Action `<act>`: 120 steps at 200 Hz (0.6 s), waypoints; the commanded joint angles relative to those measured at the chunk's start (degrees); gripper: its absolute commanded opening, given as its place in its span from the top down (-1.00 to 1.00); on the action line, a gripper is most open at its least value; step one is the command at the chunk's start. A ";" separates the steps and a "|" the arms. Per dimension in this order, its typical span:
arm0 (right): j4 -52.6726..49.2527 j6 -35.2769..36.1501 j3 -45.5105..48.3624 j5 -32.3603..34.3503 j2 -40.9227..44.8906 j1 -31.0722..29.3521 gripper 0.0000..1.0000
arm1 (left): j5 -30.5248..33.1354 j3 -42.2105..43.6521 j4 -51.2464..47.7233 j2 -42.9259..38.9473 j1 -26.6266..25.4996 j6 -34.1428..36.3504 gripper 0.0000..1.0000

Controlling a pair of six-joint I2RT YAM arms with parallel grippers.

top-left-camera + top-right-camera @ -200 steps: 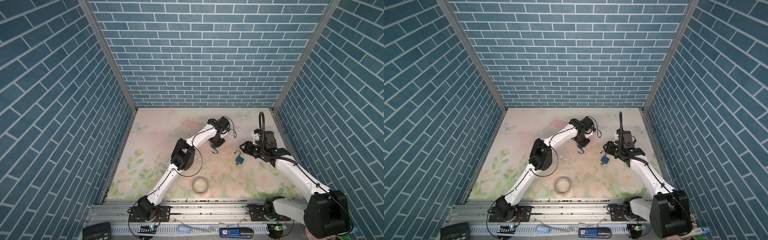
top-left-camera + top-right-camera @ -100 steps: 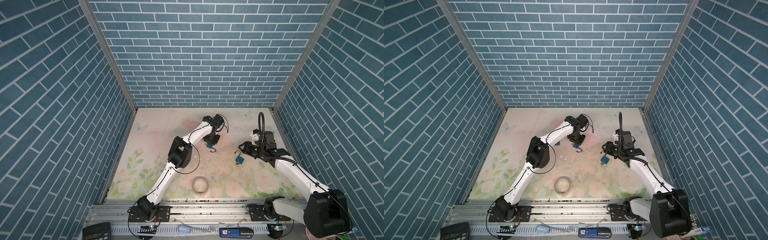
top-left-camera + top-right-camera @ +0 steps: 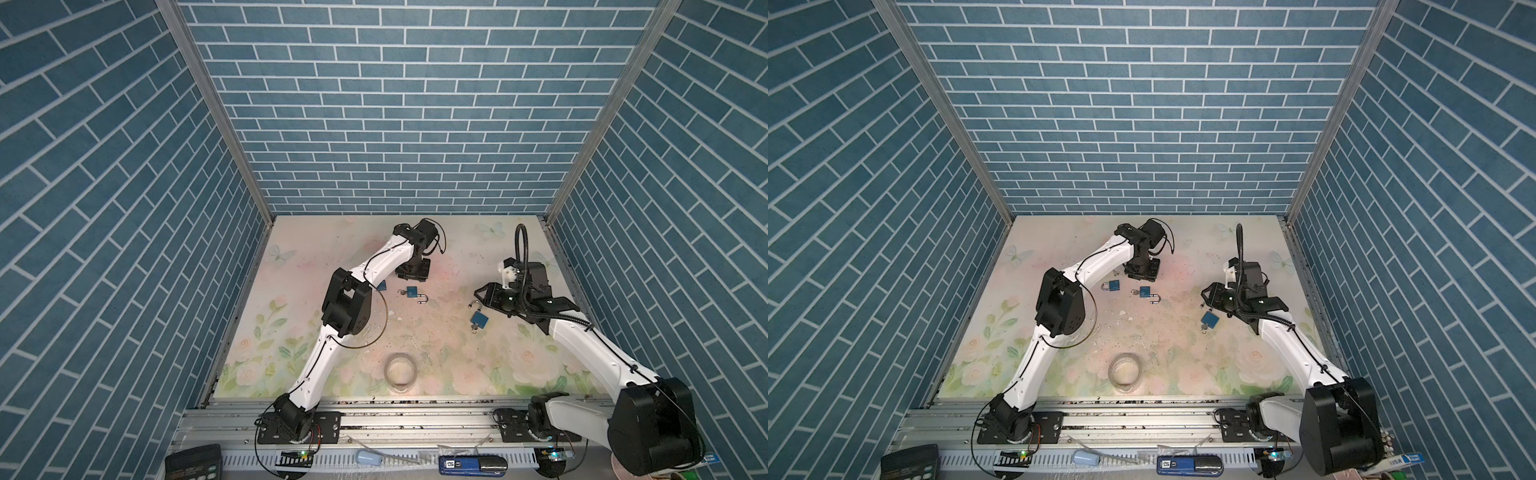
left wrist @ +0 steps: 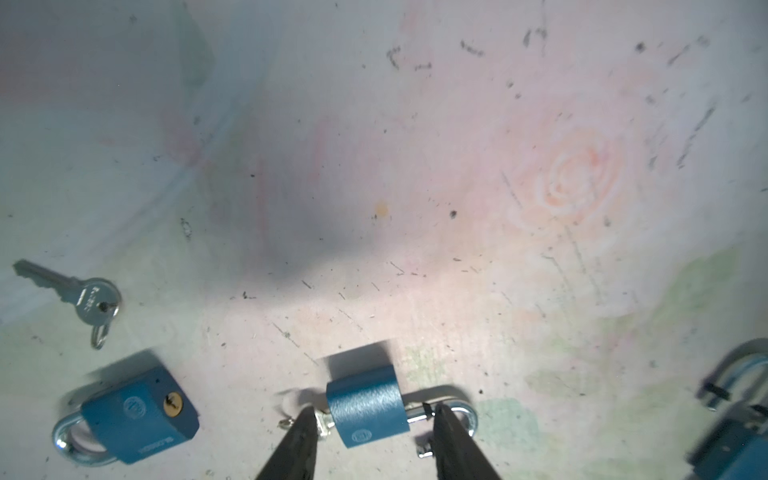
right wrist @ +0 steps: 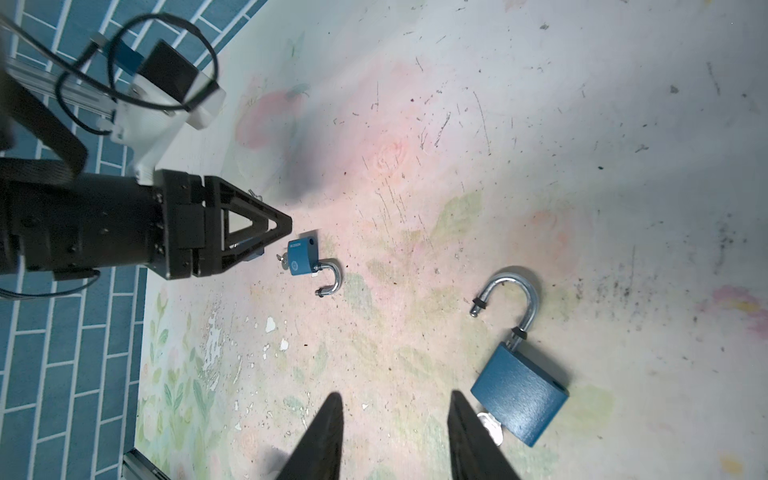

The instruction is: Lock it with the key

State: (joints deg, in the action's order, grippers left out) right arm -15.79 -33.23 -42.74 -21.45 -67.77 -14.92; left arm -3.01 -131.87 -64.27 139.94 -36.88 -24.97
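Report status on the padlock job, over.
Left claw open above blue metal padlock, key inserted, steel shackle open, ungripped. Right claw open, empty, beside second open blue padlock. Shut third padlock and loose silver key lie aside.

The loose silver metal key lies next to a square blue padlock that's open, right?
Not quite. The square blue padlock next to the loose silver metal key is shut, its steel loop closed into the body. The left wrist view shows it.

Blue brick-patterned walls (image 3: pixel 395 104) enclose a scuffed, floral-printed tabletop (image 3: pixel 457 257).
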 commanded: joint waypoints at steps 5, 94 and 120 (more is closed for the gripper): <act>0.70 -1.40 0.67 -0.61 -0.13 -0.69 0.16 | 0.04 -1.49 -0.30 -0.93 0.17 -0.60 0.00; -7.22 3.12 -1.29 0.62 1.20 -0.99 0.14 | 0.60 9.46 0.14 -7.96 0.76 38.81 -0.20; -9.22 4.64 -1.08 0.28 2.01 -0.97 0.14 | -3.76 14.72 2.26 -10.30 0.62 50.78 -0.31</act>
State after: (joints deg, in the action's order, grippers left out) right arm -20.93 -31.40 -42.78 -21.28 -67.44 -15.66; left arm -3.07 -120.29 -63.57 132.29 -36.29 8.51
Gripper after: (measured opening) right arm 0.429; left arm 0.633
